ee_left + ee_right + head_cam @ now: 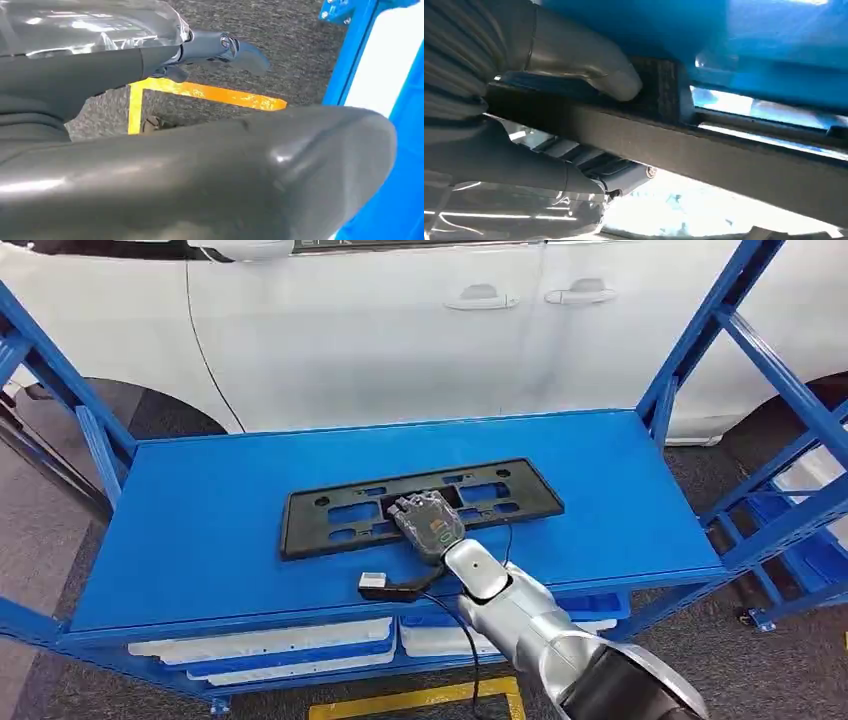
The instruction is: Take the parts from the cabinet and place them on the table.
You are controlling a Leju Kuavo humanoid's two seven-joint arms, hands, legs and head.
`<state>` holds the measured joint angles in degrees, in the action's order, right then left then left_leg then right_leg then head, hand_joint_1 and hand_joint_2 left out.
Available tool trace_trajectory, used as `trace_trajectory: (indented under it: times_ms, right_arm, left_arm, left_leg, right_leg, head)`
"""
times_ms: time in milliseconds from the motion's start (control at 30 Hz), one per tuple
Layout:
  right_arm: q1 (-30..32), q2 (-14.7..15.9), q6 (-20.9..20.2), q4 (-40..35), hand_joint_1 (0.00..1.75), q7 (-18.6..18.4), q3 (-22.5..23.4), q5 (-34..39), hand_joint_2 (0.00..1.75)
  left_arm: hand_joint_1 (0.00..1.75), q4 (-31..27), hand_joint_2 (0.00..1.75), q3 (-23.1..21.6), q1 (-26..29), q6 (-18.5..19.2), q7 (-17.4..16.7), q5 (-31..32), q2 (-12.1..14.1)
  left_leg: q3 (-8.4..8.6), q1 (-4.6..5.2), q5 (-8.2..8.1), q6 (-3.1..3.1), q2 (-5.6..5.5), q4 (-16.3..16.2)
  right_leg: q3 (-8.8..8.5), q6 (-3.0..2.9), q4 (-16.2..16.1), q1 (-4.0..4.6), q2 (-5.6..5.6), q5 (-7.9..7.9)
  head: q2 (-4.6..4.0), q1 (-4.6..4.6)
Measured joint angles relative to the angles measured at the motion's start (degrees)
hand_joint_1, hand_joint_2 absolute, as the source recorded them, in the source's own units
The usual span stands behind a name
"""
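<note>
Head view, centre frame: flat black plastic licence-plate frame (420, 505) lies on the blue metal shelf top (200, 530), w/ right hand (426, 522) on its near edge. Right wrist view adds the grip: thumb (589, 65) one side of the frame's bar (704, 150), dark fingers (614, 172) the other, clamped. Left wrist view: left hand (200, 165) over grey floor w/ yellow tape (210, 94); open or closed, can't tell.

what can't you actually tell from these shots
- Right hand on the black plate frame: head view hides its fingers' undersides; the right wrist view's thumb lies against the frame, the grip's force unclear.
- Left hand: left wrist view, a dark body part blocks most of it.
- White trays: the shelf hides their backs.
</note>
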<state>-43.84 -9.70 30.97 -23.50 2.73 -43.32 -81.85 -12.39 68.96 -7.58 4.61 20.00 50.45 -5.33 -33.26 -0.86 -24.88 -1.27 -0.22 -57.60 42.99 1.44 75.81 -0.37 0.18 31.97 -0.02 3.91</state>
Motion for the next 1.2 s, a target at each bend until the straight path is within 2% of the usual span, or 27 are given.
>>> trace_trajectory:
  times_ms: [33, 100, 133, 167, 200, 267, 300, 333, 433, 467, 500, 533, 600, 633, 667, 733, 800, 833, 900, 933, 967, 1000, 1033, 1067, 1133, 1167, 1200]
  right_arm:
    - [0.0, 0.0, 0.0, 0.0, 1.75, 0.3, 0.0, -0.2, 1.75]
    - [-0.2, 0.0, 0.1, 0.0, 1.75, 0.6, 0.2, -0.4, 1.75]
    - [-0.3, 0.0, 0.1, 0.0, 1.75, 1.0, 0.3, -0.5, 1.75]
    - [-0.4, -0.1, 0.1, 0.0, 1.75, 1.1, 0.3, -0.6, 1.75]
    - [-0.3, -0.2, 0.1, 0.0, 1.75, 1.1, 0.5, -0.6, 1.75]
    - [-0.4, -0.3, 0.2, 0.0, 1.75, 1.5, 0.9, -0.5, 1.75]
    - [-0.5, -0.5, 0.6, 0.0, 1.75, 2.0, 1.2, -0.1, 1.75]
    - [-0.5, -0.6, 1.2, -0.1, 1.75, 2.7, 1.7, 0.3, 1.75]
    - [-0.5, -0.7, 3.6, -1.1, 1.75, 5.5, 3.3, 3.2, 1.75]
    - [-0.1, -0.7, 4.6, -2.4, 1.75, 8.4, 4.5, 6.7, 1.75]
    - [0.1, -0.6, 5.2, -3.7, 1.75, 10.6, 5.8, 9.1, 1.75]
    - [0.1, -0.6, 5.3, -4.8, 1.75, 11.7, 6.8, 10.5, 1.75]
    - [0.0, -0.6, 5.2, -6.8, 1.75, 12.2, 8.3, 11.4, 1.75]
    - [0.1, -0.5, 5.2, -7.4, 1.75, 12.3, 9.0, 11.5, 1.75]
    - [0.1, -0.4, 5.2, -8.0, 1.75, 12.8, 9.5, 12.2, 1.75]
    - [1.2, -0.3, 4.3, -10.2, 1.75, 18.9, 10.8, 19.5, 1.75]
    - [3.7, 0.6, -1.4, -18.2, 1.75, 30.1, 13.7, 35.0, 1.75]
    - [5.1, 1.4, -6.1, -24.2, 1.75, 34.3, 15.0, 45.7, 1.75]
    - [8.5, 4.1, -16.9, -39.8, 1.75, 36.2, 17.0, 68.8, 1.75]
    - [10.7, 5.2, -22.6, -47.0, 1.75, 36.3, 17.7, 76.2, 1.75]
    - [13.4, 6.6, -30.6, -55.8, 1.75, 36.7, 19.1, 82.1, 1.75]
    - [15.3, 6.8, -36.3, -62.1, 1.75, 37.1, 20.3, 85.0, 1.75]
    - [17.0, 6.8, -42.2, -69.3, 1.75, 37.3, 21.7, 88.1, 1.75]
    - [18.0, 6.8, -45.4, -74.2, 1.75, 37.4, 22.6, 89.5, 1.75]
    - [19.8, 6.8, -47.5, -82.5, 1.75, 37.7, 23.9, 90.7, 1.75]
    - [20.5, 6.8, -47.8, -85.5, 1.75, 37.7, 24.6, 90.8, 1.75]
    - [21.1, 6.8, -48.7, -88.5, 1.75, 37.6, 25.1, 91.2, 1.75]
  left_arm:
    - [0.00, 0.0, 0.00, 0.0, 0.0, 0.0, 0.0, 0.0, 0.0]
    - [0.00, 0.0, 0.00, 0.0, 0.0, 0.0, 0.0, -0.1, 0.0]
    - [0.00, 0.0, 0.00, 0.0, 0.0, 0.0, 0.1, -0.2, -0.2]
    - [0.00, 0.0, 0.00, 0.0, 0.0, 0.0, 0.1, -0.2, -0.2]
    - [0.00, 0.0, 1.75, 0.0, 0.1, 0.0, 0.4, -0.4, -0.1]
    - [0.00, 0.0, 1.75, 0.0, 0.2, 0.5, 1.6, -0.5, -0.1]
    - [0.00, 0.0, 1.75, 0.0, 0.1, 0.8, 2.6, -0.5, 0.2]
    - [0.00, 0.0, 1.75, 0.0, 0.2, 1.1, 3.6, -0.5, 0.2]
    - [0.00, 0.0, 1.75, 0.0, 0.4, 1.5, 4.9, -0.5, 0.4]
    - [0.00, 0.0, 1.75, 0.0, 0.6, 1.6, 4.8, -0.5, 0.6]
    - [0.00, 0.0, 1.75, 0.0, 0.8, 1.7, 4.6, -0.5, 0.7]
    - [0.00, 0.0, 1.75, 0.0, 0.9, 1.7, 4.5, -0.5, 0.8]
    - [0.00, 0.0, 1.75, 0.0, 0.9, 1.7, 4.4, -0.5, 1.0]
    - [0.00, 0.0, 1.75, 0.0, 0.9, 1.7, 4.4, -0.5, 1.0]
    - [0.00, 0.0, 1.75, 0.0, 0.8, 1.8, 4.3, -0.5, 1.0]
    - [0.00, 0.0, 1.75, 0.0, 0.9, 1.8, 4.1, -0.5, 1.1]
    - [0.00, 0.0, 1.75, 0.0, 1.1, 2.7, 3.5, -0.9, 1.1]
    - [0.00, 0.0, 1.75, 0.0, 1.1, 3.6, 2.4, -0.9, 1.1]
    - [0.00, 0.0, 1.75, 0.0, 1.0, 5.0, 0.9, -1.0, 1.2]
    - [0.00, 0.0, 1.75, 0.0, 1.1, 5.4, 0.5, -1.3, 1.2]
    - [0.00, 0.0, 1.75, 0.0, 1.4, 5.9, -0.1, -1.5, 1.3]
    - [0.00, 0.0, 1.75, 0.1, 1.7, 6.2, -0.6, -1.7, 1.4]
    - [0.00, 0.0, 1.75, 0.1, 1.9, 6.4, -1.4, -1.8, 1.5]
    - [0.00, 0.0, 1.75, 0.1, 2.0, 6.5, -1.7, -1.8, 1.5]
    - [0.00, 0.0, 1.75, 0.1, 2.0, 6.8, -1.8, -1.9, 1.5]
    - [0.00, 0.1, 1.75, 0.1, 2.0, 6.9, -1.9, -1.9, 1.5]
    - [0.00, 0.1, 1.75, 0.2, 2.1, 6.9, -2.3, -1.9, 1.5]
  left_leg:
    - [0.12, 0.00, -0.04, 0.05, -0.08, 0.0]
    - [0.45, 0.06, -0.18, 0.26, -0.23, 0.0]
    - [0.36, 0.19, -0.26, 0.41, -0.26, 0.0]
    - [0.12, 0.41, -0.35, 0.71, -0.31, -0.2]
    - [0.05, 0.32, -0.32, 1.06, -0.27, -0.1]
    - [0.22, 0.25, -0.25, 1.72, -0.26, 0.2]
    - [-0.04, 0.17, -0.74, 2.01, -0.21, -0.2]
    - [-0.49, 0.18, -1.93, 2.24, -0.11, -1.8]
    - [-6.65, -0.03, -8.30, 2.81, -0.12, -15.1]
    - [-8.04, -0.06, -8.85, 2.97, -0.11, -17.9]
    - [-8.13, -0.15, -7.99, 3.05, -0.11, -17.9]
    - [-6.97, -0.27, -6.08, 3.10, -0.11, -15.3]
    - [-2.12, -0.52, -0.85, 3.13, -0.03, -5.3]
    - [-0.43, -0.63, -0.25, 3.05, 0.13, -1.2]
    - [0.04, -0.21, -0.57, 2.54, -0.12, -0.4]
    - [-0.32, -0.25, -0.44, 1.84, -0.20, -0.8]
    - [-0.19, -0.43, -0.12, 1.00, -0.16, -0.4]
    - [-0.07, -0.50, -0.07, 0.76, -0.17, -0.3]
    - [-0.11, -0.42, -0.10, 0.07, -0.18, -0.3]
    - [-0.17, -0.36, -0.14, -0.07, -0.31, -0.3]
    - [-0.28, -0.31, -0.18, -0.14, -0.45, -0.4]
    - [-0.30, -0.20, -0.24, -0.14, -0.54, -0.4]
    - [-0.22, -0.12, -0.36, -0.09, -0.52, -0.5]
    - [-0.08, -0.08, -0.47, -0.01, -0.50, -0.5]
    - [0.50, -0.03, -0.82, 0.18, -0.53, -0.5]
    - [0.51, 0.23, -1.00, 0.45, -0.57, -0.6]
    - [0.34, 0.21, -1.03, 0.78, -0.58, -0.6]
  right_leg:
    - [-1.58, -0.18, -3.3, 0.00, 0.00, -2.26]
    - [-6.96, -0.97, -14.2, 0.15, 0.00, -7.39]
    - [-8.42, -1.43, -17.5, 0.40, 0.02, -7.43]
    - [-8.51, -1.46, -18.0, 0.58, -0.08, -7.39]
    - [-8.37, -1.53, -18.0, 0.70, -0.03, -7.39]
    - [-8.37, -2.06, -18.1, 0.70, 0.04, -7.49]
    - [-8.74, -2.48, -18.8, 0.06, -0.09, -7.84]
    - [-8.91, -2.73, -19.0, 0.11, -0.12, -7.83]
    - [-8.93, -3.16, -18.9, 0.20, -0.19, -7.75]
    - [-8.92, -3.19, -18.9, 0.20, -0.16, -7.71]
    - [-8.96, -3.18, -18.8, 0.20, -0.10, -7.64]
    - [-9.02, -3.07, -18.7, 0.16, 0.05, -7.55]
    - [-9.28, -2.62, -18.4, 0.03, 0.20, -7.24]
    - [-9.20, -2.31, -18.1, 0.10, 0.21, -7.04]
    - [-8.84, -1.99, -17.7, 0.51, 0.27, -6.90]
    - [-8.77, -1.55, -18.0, 0.54, 0.31, -7.18]
    - [-8.76, -0.84, -17.8, 0.54, 0.32, -6.88]
    - [-8.47, -0.48, -16.7, 0.26, 0.20, -5.83]
    - [-4.80, 0.01, -8.5, 0.13, 0.14, -1.05]
    - [-2.72, 0.16, -4.1, 0.06, 0.13, 0.96]
    - [-0.74, 0.20, -0.1, 0.04, 0.15, 2.23]
    - [-0.19, 0.15, 0.7, 0.04, 0.15, 1.90]
    - [-1.06, -0.03, -1.3, 0.04, 0.13, 0.11]
    - [-2.94, -0.26, -5.0, 0.06, 0.13, -2.21]
    - [-8.34, -1.06, -15.4, 0.24, 0.13, -7.08]
    - [-9.38, -1.38, -17.4, 0.73, 0.13, -6.29]
    - [-9.23, -1.42, -17.7, 0.70, 0.08, -6.36]
  head:
    - [0.00, 0.00]
    - [0.00, 0.00]
    - [0.00, -0.02]
    - [0.00, 0.00]
    - [0.00, 0.00]
    - [0.00, 0.00]
    - [0.00, 0.00]
    - [0.00, 0.00]
    - [0.00, 0.00]
    - [0.00, 0.00]
    - [0.00, 0.00]
    - [0.00, 0.00]
    - [0.00, 0.00]
    - [0.00, 0.00]
    - [0.00, 0.00]
    - [0.00, 0.00]
    - [0.00, 0.00]
    - [0.00, 0.00]
    - [0.00, 0.00]
    - [0.00, 0.00]
    - [0.00, 0.00]
    - [0.00, 0.00]
    - [0.00, 0.00]
    - [0.00, 0.00]
    - [0.00, -0.02]
    - [0.00, 0.00]
    - [0.00, 0.00]
